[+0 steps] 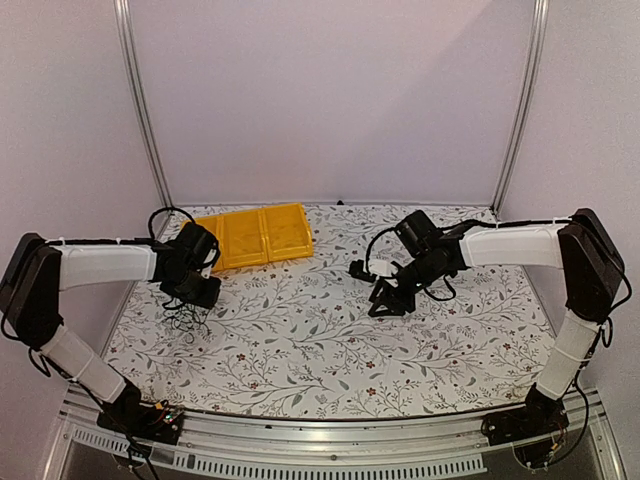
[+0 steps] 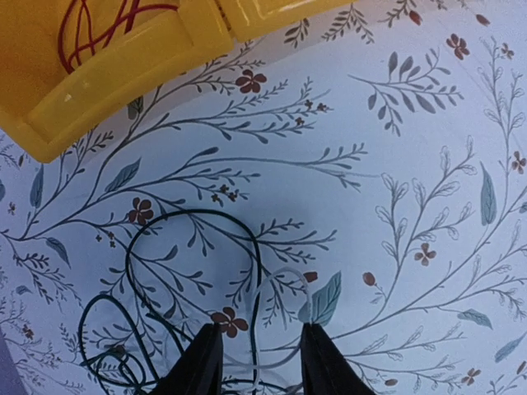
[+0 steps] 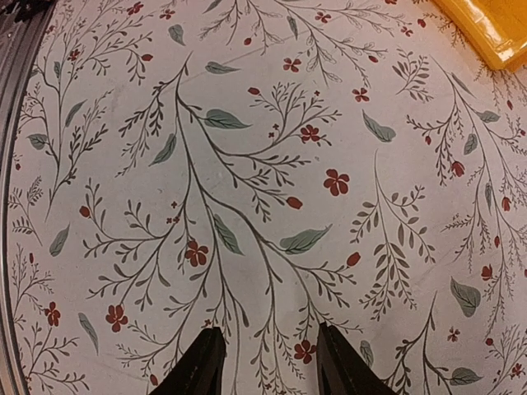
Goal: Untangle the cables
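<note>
From above: the cables are lying bunched on the bench, far left, under the left hand and near the yellow tray.

Left wrist: that hand is standing part-open, gripping nothing I can see. The whitish wire is looping through its gap, and a red cable is sitting in the tray. I'm judging most of the untangling is left.

Right wrist: the right hand is hovering part-open and empty, with open bench all round.

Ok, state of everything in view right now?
left gripper: open, straddling the tangle.
right gripper: open, empty.
cables: tangled, on table, whitish one between the left jaws.
red cable: coiled inside yellow tray.
yellow tray: flat on table, back left.
</note>
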You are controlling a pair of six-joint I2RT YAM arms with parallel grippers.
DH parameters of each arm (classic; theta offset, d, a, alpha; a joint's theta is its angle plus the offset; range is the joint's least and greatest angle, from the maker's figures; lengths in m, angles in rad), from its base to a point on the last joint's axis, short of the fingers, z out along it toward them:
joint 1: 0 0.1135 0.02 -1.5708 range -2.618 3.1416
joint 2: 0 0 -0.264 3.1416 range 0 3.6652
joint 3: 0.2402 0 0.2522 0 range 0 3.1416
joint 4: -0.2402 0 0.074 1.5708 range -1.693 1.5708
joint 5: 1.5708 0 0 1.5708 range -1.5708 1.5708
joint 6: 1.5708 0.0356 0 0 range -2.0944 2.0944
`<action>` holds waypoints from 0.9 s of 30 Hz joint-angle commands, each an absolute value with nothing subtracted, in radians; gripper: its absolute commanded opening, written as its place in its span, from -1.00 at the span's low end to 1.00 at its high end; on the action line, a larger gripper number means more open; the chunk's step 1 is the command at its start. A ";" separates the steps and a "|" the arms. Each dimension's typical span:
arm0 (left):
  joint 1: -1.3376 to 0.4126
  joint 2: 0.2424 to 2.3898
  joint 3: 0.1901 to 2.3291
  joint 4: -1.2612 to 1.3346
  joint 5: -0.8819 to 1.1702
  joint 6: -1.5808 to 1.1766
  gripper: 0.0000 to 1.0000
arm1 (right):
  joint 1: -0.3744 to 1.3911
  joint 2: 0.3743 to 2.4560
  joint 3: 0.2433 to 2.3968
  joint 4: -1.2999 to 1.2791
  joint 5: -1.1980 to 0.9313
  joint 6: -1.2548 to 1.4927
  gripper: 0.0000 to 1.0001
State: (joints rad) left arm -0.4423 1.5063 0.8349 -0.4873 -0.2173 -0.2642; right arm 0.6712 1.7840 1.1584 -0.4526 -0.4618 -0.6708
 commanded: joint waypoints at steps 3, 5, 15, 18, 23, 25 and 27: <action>-0.459 1.437 0.876 -0.520 -0.214 -0.260 -0.24 | 0.669 1.796 1.182 -0.462 -0.456 -0.678 -0.16; -0.459 1.397 0.872 -0.534 -0.220 -0.259 -0.21 | 0.669 1.796 1.182 -0.461 -0.456 -0.678 -0.16; -0.455 1.424 0.866 -0.586 -0.208 -0.287 -0.20 | 0.670 1.800 1.188 -0.471 -0.457 -0.680 -0.15; -0.456 1.454 0.864 -0.571 -0.212 -0.283 -0.25 | 0.670 1.797 1.189 -0.471 -0.456 -0.680 -0.16; -0.456 1.500 0.865 -0.552 -0.242 -0.266 -0.42 | 0.670 1.794 1.187 -0.472 -0.450 -0.680 -0.16; -0.456 1.503 0.867 -0.547 -0.257 -0.262 -0.57 | 0.670 1.795 1.187 -0.472 -0.448 -0.680 -0.16; -0.454 1.500 0.869 -0.544 -0.260 -0.258 -0.58 | 0.670 1.794 1.186 -0.473 -0.448 -0.680 -0.16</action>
State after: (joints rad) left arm -0.4469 1.4982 0.8467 -0.5594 -0.2317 -0.2687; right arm 0.6712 1.7889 1.1587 -0.4591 -0.4538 -0.6716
